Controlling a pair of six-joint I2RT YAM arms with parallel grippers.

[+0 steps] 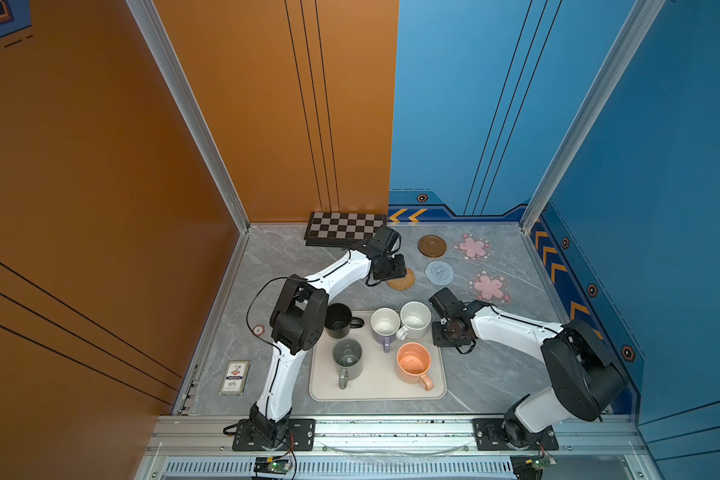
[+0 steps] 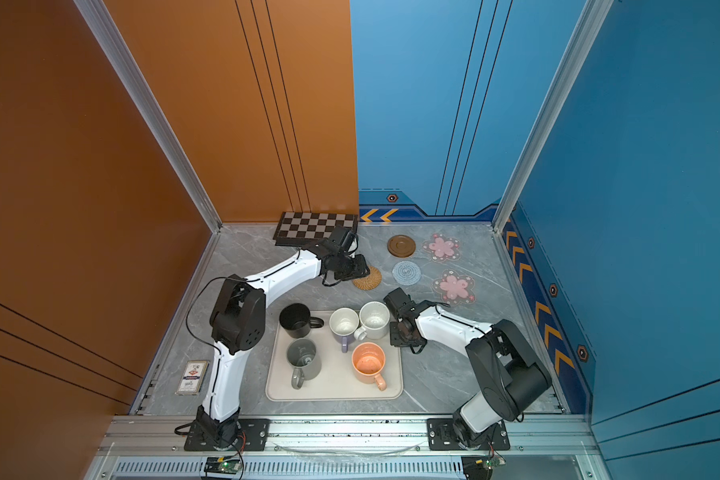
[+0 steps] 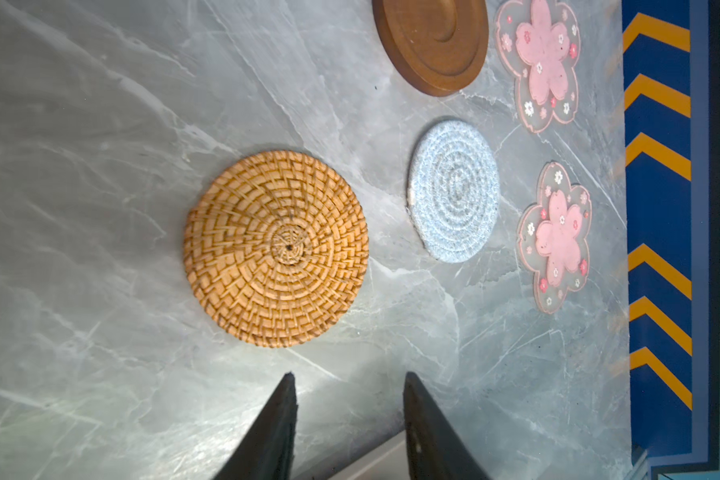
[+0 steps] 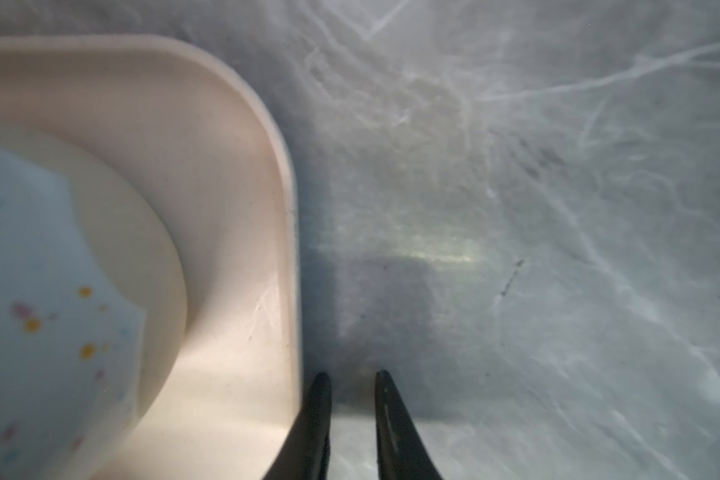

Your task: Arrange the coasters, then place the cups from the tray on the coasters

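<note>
All the coasters lie on the grey table behind the tray: a wooden disc (image 1: 432, 245), two pink flowers (image 1: 472, 247) (image 1: 488, 286), a blue crochet one (image 1: 440, 272) and a rattan one (image 1: 406, 281). My left gripper (image 3: 348, 376) hovers open and empty just beside the rattan coaster (image 3: 276, 248). Several cups stand on the cream tray (image 1: 377, 397): black (image 1: 337, 320), lavender (image 1: 385, 326), speckled cream (image 1: 414, 319), grey (image 1: 347, 357) and peach (image 1: 413, 362). My right gripper (image 4: 352, 374) is low over the table just outside the tray's corner (image 4: 242, 124), shut and holding nothing, near the speckled cup (image 4: 38, 311).
A chequered board (image 1: 344, 227) leans at the back wall behind my left wrist. A card box (image 1: 234, 377) lies at the front left. Walls close in the table at the left, back and right.
</note>
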